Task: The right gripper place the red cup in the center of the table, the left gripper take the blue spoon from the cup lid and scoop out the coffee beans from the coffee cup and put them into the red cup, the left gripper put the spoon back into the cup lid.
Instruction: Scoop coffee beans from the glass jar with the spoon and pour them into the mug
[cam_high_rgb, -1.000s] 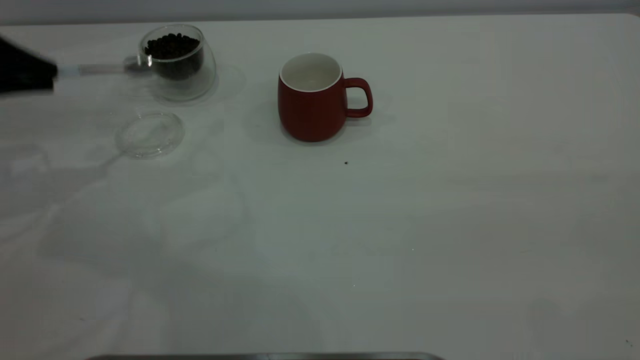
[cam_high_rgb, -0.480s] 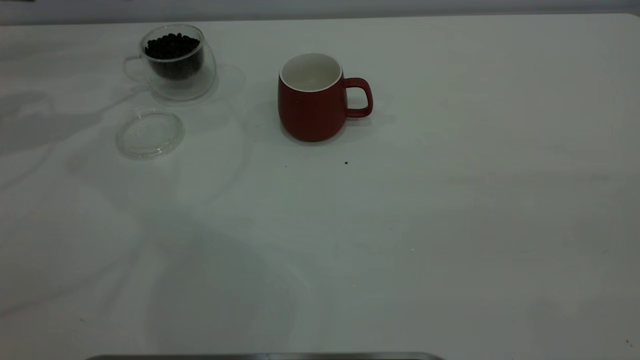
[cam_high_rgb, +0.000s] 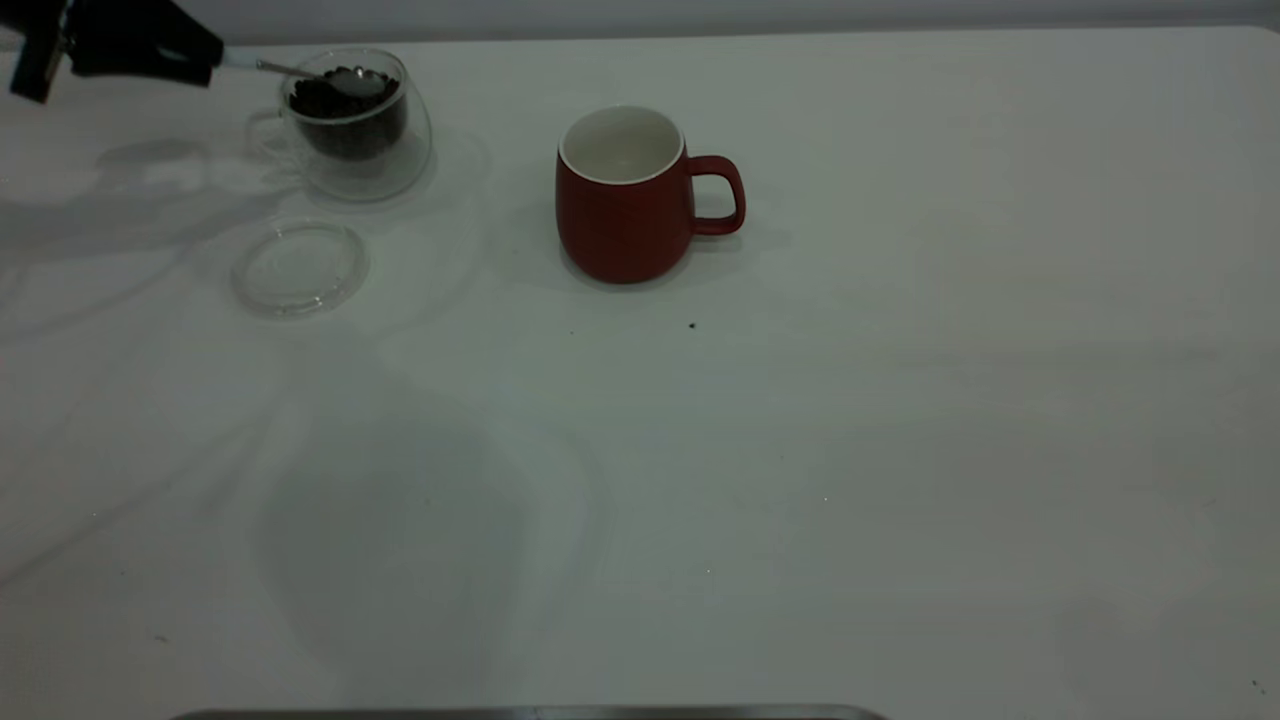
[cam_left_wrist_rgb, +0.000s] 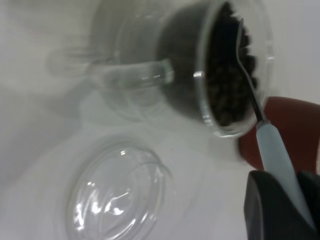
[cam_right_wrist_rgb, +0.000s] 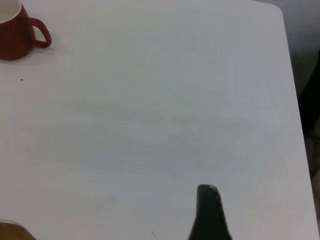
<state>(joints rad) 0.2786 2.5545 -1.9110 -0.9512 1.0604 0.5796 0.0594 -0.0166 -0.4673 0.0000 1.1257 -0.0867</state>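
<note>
While the left claw (cam_high_rgb: 205, 52) clamps the blue spoon (cam_high_rgb: 300, 70) over the coffee cup (cam_high_rgb: 355, 125), the cup lid (cam_high_rgb: 300, 268) lies near.

White table (cam_high_rgb: 900, 450) is carrying the coffee cup (cam_high_rgb: 365, 150) at far left, the cup lid (cam_high_rgb: 300, 268) just in front of it, and the red cup (cam_high_rgb: 625, 205) near centre.

Left wrist view: spoon in glass cup of beans

The left gripper (cam_left_wrist_rgb: 282, 205), black, clamps the pale handle of the blue spoon (cam_left_wrist_rgb: 272, 150); its metal bowl lies among the coffee beans (cam_left_wrist_rgb: 227, 85) in the clear coffee cup (cam_left_wrist_rgb: 200, 65). The cup lid (cam_left_wrist_rgb: 117, 192) rests on the white worktop (cam_left_wrist_rgb: 30, 135) near the cup. The red cup (cam_left_wrist_rgb: 295, 127) shows partly behind the spoon.
</note>
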